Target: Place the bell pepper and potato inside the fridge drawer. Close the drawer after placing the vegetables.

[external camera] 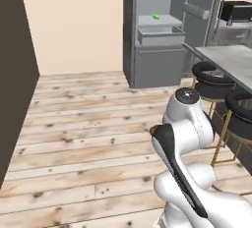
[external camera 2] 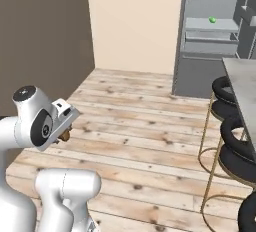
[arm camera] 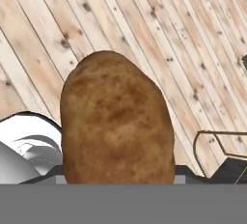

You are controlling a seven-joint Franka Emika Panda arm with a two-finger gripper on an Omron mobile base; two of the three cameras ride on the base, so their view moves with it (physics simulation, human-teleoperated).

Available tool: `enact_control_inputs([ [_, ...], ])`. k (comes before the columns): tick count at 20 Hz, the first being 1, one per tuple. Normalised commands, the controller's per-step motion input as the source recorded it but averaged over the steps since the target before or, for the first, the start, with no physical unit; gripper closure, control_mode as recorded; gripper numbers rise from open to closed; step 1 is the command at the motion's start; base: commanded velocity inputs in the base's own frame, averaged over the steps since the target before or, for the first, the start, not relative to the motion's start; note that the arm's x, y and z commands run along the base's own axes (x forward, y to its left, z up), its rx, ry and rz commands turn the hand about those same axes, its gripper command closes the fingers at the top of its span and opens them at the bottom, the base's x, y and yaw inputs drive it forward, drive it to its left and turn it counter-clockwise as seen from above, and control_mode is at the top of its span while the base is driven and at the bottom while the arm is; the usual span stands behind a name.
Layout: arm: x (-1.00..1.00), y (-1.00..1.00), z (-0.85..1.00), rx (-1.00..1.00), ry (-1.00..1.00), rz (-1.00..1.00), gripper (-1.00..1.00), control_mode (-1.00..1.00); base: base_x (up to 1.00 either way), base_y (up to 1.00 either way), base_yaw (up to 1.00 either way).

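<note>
A brown, rough-skinned potato (arm camera: 116,121) looms large in the hand view, upright over the wooden floor, and it hides my fingertips. In the right base view my gripper (external camera 2: 65,134) is folded close to the arm at the left, shut on the potato (external camera 2: 65,136), of which a small brown bit shows. Far ahead the fridge stands open. Its grey fridge drawer (external camera: 160,36) (external camera 2: 210,36) sticks out a little below a shelf. The bell pepper is on that shelf.
The small green bell pepper lies on the fridge shelf above the drawer. A grey counter (external camera: 231,60) with black, gold-legged stools (external camera: 211,80) (external camera 2: 234,126) runs along the right. A dark wall (external camera: 15,74) stands at the left. Wooden floor (external camera: 88,119) lies between me and the fridge.
</note>
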Motion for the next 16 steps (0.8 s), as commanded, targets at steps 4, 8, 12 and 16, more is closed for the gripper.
enact_control_inputs([
  [4,0.00,0.00,0.00,0.00,0.00,0.00,1.00,1.00,1.00,0.24,-0.34],
  [8,0.00,0.00,0.00,0.00,0.00,0.00,1.00,1.00,1.00,0.36,-0.33],
  [12,0.00,0.00,0.00,0.00,0.00,0.00,1.00,1.00,1.00,0.35,-0.32],
  [16,0.00,0.00,0.00,0.00,0.00,0.00,1.00,1.00,1.00,0.38,-0.32],
])
